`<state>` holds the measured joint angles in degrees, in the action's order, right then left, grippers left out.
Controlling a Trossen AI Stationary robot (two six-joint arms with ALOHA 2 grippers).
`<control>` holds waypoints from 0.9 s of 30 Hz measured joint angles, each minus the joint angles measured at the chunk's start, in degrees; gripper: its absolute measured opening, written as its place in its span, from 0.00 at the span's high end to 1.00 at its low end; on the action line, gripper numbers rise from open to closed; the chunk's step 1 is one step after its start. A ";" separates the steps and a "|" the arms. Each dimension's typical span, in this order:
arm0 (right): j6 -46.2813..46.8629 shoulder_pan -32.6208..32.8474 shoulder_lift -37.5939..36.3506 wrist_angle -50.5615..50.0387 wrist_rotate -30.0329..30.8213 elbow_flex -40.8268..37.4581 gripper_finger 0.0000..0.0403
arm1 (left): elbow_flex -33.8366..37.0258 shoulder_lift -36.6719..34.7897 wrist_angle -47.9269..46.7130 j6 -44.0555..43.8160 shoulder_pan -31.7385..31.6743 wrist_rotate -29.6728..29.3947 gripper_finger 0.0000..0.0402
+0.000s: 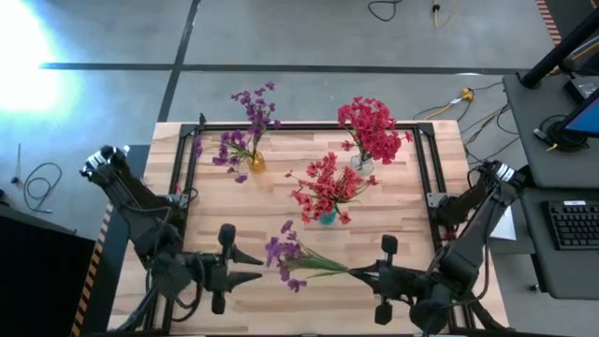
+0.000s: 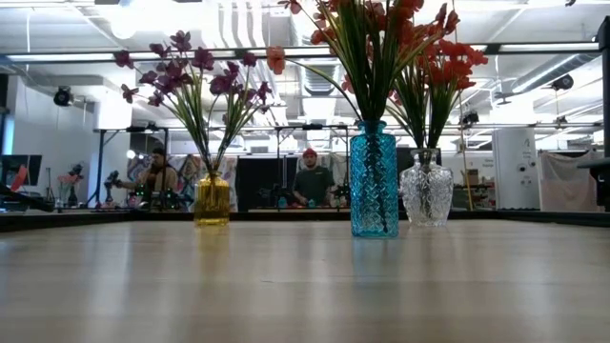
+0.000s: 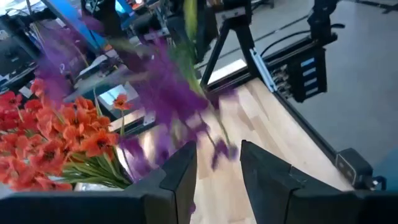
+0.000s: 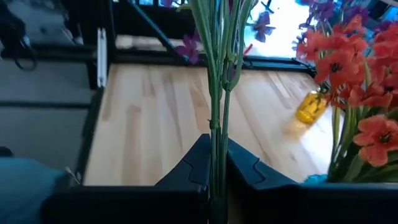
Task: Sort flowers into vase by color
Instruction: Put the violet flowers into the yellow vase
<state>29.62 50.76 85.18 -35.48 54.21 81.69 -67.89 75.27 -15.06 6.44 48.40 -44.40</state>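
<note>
A purple sprig hangs above the table's near middle, its blossoms toward the left and its green stems in my shut right gripper. My left gripper stands mostly shut just left of the blossoms, which blur in front of its fingertips. A yellow vase with purple flowers stands at the far left. A teal vase and a clear vase both hold red flowers. My right gripper pinches the sprig's thin green stems between its two fingers, near their lower end. The fingers come from the table's right, nearly level, and the stems run on ahead along them. The sprig is lifted clear of the table, blossoms toward my left gripper.
The black frame rail runs along the table's far edge and down both sides. In the low view the yellow vase, teal vase and clear vase stand in a row. People sit in the room beyond.
</note>
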 joint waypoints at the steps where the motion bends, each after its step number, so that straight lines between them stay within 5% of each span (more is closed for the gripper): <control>1: -0.02 0.00 -0.23 0.96 0.12 0.00 0.97 | 1.42 -0.89 0.87 -0.08 0.41 0.00 0.73; 9: -1.01 0.13 -2.54 5.69 6.77 0.00 0.97 | 8.46 -5.29 3.43 -2.34 2.66 0.07 0.73; 16: -20.24 -1.26 -1.74 28.99 8.44 -3.35 0.97 | 15.19 -4.09 15.14 -2.86 2.34 -0.08 0.73; 22: -39.07 -5.02 0.33 62.43 -2.18 -9.87 0.97 | 20.42 -1.72 38.34 3.42 0.91 -2.11 0.73; 27: -43.74 -9.17 3.18 80.54 -14.87 -14.42 0.97 | 24.38 1.14 59.67 10.39 -0.28 -1.73 0.72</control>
<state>-14.12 41.59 88.36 45.06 39.34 67.27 -43.51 76.41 44.61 16.83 48.12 -46.13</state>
